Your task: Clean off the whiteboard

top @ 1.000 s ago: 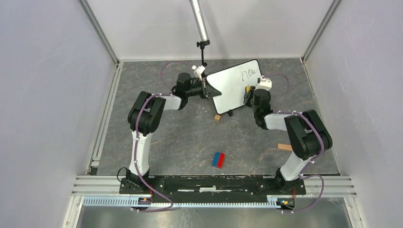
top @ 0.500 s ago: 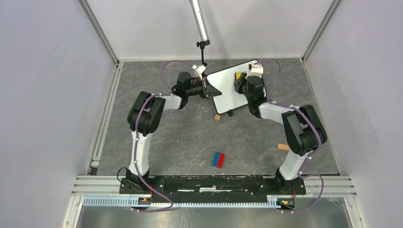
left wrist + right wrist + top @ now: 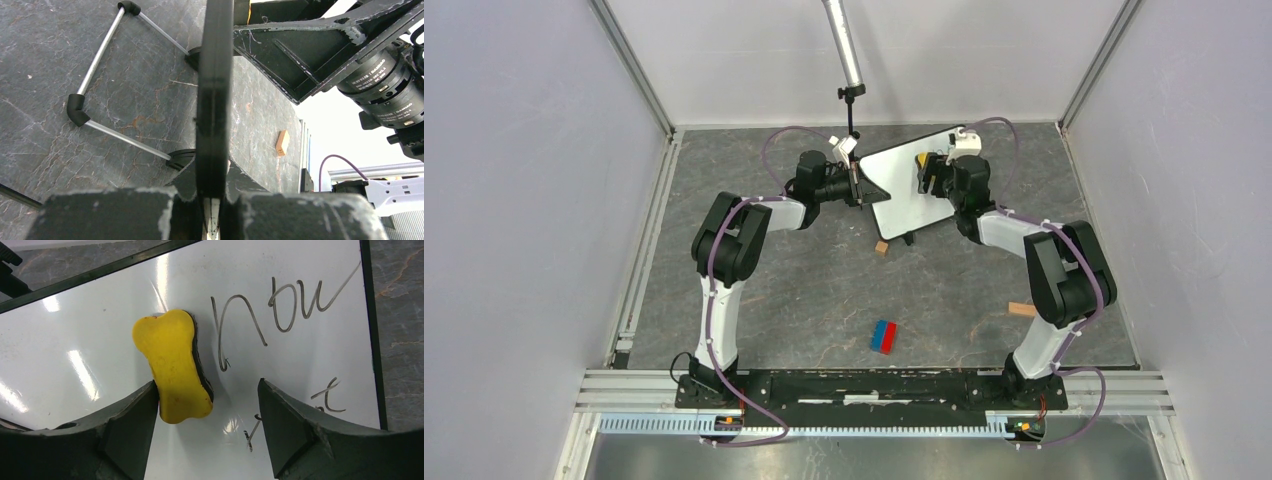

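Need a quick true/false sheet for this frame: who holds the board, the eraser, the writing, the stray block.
1. The left hand clamps the whiteboard by its edge. True.
2. The whiteboard is wiped clean. False: black handwriting shows right beside the eraser.
3. The eraser is yellow and lies on the board face. True.
4. The right hand is shut on the eraser. False: its fingers stand wide apart, and the eraser sits against one of them only.
5. The red-and-blue block lies on the whiteboard. False: it lies on the table, nearer the arm bases.
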Robot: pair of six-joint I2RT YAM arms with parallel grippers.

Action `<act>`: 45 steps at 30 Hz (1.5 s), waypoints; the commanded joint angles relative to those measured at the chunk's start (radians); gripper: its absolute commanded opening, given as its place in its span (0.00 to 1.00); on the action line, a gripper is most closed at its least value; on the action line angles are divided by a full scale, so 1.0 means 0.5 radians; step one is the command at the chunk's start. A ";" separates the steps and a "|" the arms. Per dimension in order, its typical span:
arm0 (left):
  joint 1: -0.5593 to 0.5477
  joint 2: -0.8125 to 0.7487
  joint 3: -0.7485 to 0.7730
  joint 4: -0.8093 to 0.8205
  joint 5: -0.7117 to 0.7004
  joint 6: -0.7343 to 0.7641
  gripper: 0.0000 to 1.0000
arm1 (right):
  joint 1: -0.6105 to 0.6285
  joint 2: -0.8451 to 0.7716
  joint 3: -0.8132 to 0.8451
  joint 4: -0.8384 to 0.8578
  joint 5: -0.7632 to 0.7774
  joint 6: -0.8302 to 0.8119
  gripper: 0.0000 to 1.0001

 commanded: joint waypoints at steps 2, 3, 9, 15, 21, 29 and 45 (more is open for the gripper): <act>0.005 0.006 -0.039 -0.370 -0.114 -0.012 0.02 | -0.007 -0.051 0.168 -0.059 -0.084 -0.181 0.76; 0.005 0.007 -0.037 -0.369 -0.113 -0.014 0.02 | -0.003 -0.043 0.168 -0.025 -0.117 -0.187 0.75; 0.005 0.013 -0.039 -0.363 -0.111 -0.021 0.02 | -0.002 0.048 0.242 -0.013 -0.133 -0.196 0.60; 0.004 0.020 -0.034 -0.363 -0.111 -0.021 0.02 | 0.006 0.073 0.271 -0.002 -0.123 -0.204 0.47; 0.005 0.022 -0.031 -0.363 -0.111 -0.024 0.02 | 0.016 0.133 0.294 0.008 -0.094 -0.191 0.35; 0.008 0.044 0.012 -0.502 -0.151 0.046 0.02 | -0.112 0.129 0.213 0.060 0.001 -0.053 0.26; 0.020 0.071 0.040 -0.568 -0.148 0.056 0.02 | -0.219 0.200 0.296 0.008 -0.250 -0.041 0.24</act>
